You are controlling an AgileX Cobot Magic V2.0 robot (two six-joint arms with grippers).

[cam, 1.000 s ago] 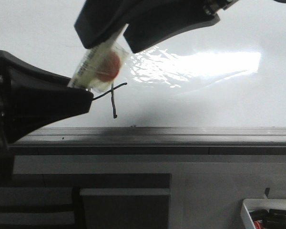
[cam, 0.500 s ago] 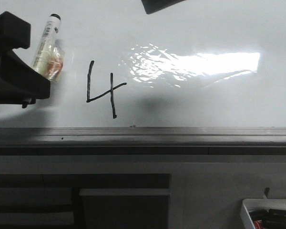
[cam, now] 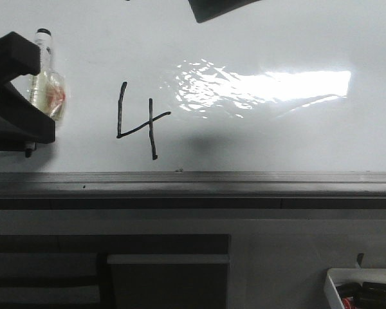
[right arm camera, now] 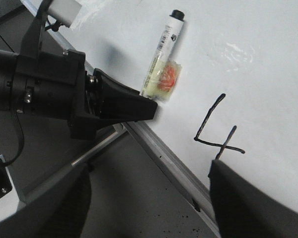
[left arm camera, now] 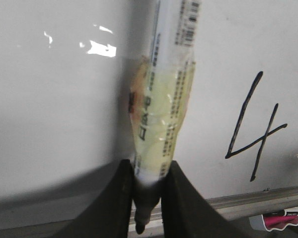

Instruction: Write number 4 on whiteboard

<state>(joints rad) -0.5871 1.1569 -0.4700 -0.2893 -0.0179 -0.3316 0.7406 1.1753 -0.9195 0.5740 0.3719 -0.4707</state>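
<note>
Left gripper pinches one marker beside one number 4 on the whiteboard.

Whiteboard — glossy, glare patch; number 4 drawn on it.

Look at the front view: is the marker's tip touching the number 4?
No. The marker sits in the left gripper, well left of the number 4.

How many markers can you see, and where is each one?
2, maybe more. One marker is clamped in the left gripper, left of the number 4. A pink-banded marker lies below the whiteboard's ledge; the tray may hold others.
</note>
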